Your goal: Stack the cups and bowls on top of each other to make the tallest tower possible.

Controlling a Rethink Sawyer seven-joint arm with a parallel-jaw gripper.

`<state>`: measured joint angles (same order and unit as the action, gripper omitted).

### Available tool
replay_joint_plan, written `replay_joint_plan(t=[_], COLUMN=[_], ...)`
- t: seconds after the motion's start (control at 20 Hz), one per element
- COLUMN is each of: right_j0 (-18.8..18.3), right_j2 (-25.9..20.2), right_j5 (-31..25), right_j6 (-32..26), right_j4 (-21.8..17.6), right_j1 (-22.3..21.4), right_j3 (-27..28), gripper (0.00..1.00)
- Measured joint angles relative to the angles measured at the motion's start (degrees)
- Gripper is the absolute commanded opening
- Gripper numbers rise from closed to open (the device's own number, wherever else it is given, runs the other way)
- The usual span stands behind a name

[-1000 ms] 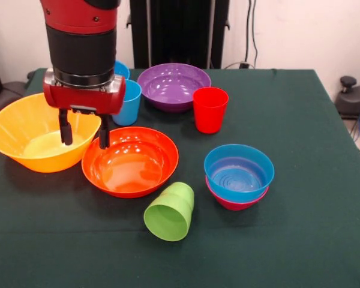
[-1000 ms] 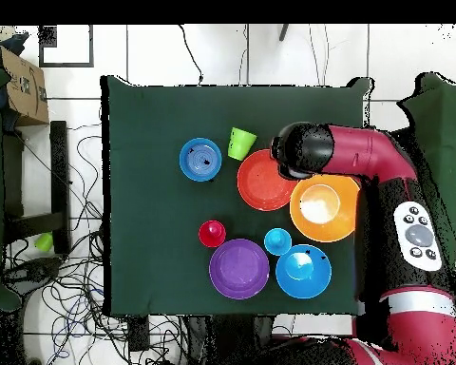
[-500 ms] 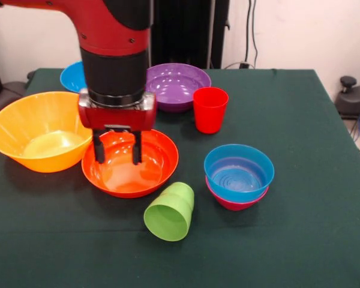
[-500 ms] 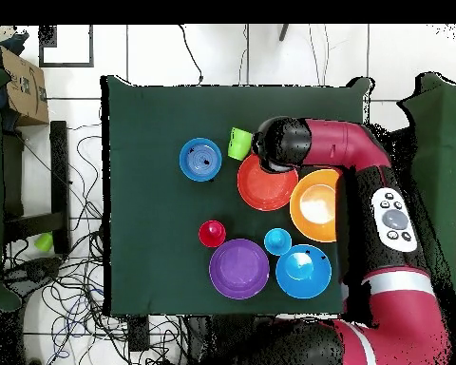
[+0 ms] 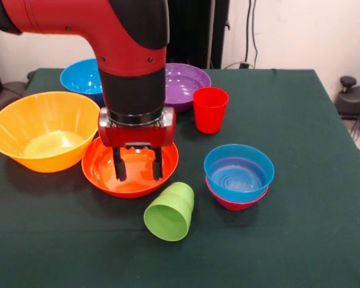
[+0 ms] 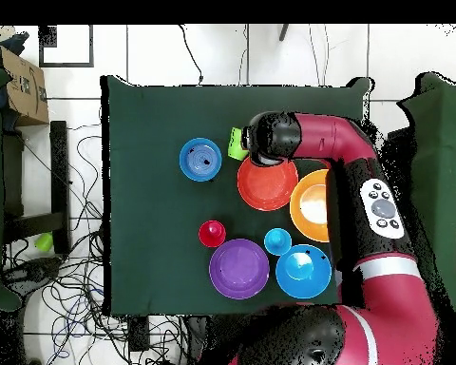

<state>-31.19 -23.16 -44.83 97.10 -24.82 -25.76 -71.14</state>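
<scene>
My gripper (image 5: pixel 138 165) hangs open with nothing between its fingers, its tips above the near edge of the red-orange bowl (image 5: pixel 130 162). Just in front of that bowl, the lime green cup (image 5: pixel 170 211) lies on its side with its mouth toward the camera. From above, the arm half covers the green cup (image 6: pixel 235 144). A small blue bowl (image 5: pixel 239 171) sits nested in a small magenta bowl (image 5: pixel 231 202). The red cup (image 5: pixel 210 109) stands upright. In the overhead view the light blue cup (image 6: pixel 277 240) shows; in the front view the arm hides it.
The big yellow-orange bowl (image 5: pixel 42 129) stands left of the red-orange one. The purple bowl (image 5: pixel 189 81) and the large blue bowl (image 5: pixel 79 77) sit at the back. Open cloth lies along the near edge and on the right side of the table (image 5: pixel 312 240).
The arm has swung from the yellow-orange bowl's rim rightward and nearer, over the red-orange bowl toward the green cup. The gripper stayed open. No object has moved.
</scene>
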Motion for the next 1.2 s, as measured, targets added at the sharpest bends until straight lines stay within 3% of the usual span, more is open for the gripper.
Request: replay_joint_plan(t=[0.3,0.55,0.6,0.65,0.75,0.95,1.1,1.2], right_j0=[-2.3,-4.5,-4.7,-4.8,-4.8,-4.8,-4.9,-5.0], right_j2=[-6.5,-13.8,-15.1,-17.6,-18.5,-21.8,-23.0,-23.3], right_j5=[-5.2,-21.2,-25.3,-35.0,-38.5,-54.6,-60.8,-61.8], right_j6=[-3.9,-14.8,-17.7,-24.3,-26.8,-41.3,-51.6,-59.6], right_j4=[1.4,5.0,5.8,6.9,6.9,6.2,3.3,0.1], right_j1=[4.3,9.7,10.8,13.1,13.9,18.0,20.2,21.3], right_j3=[4.8,10.9,12.1,14.7,15.5,18.6,20.4,21.7], gripper=[1.00,1.00,1.00,1.00,1.00,1.00,1.00,1.00])
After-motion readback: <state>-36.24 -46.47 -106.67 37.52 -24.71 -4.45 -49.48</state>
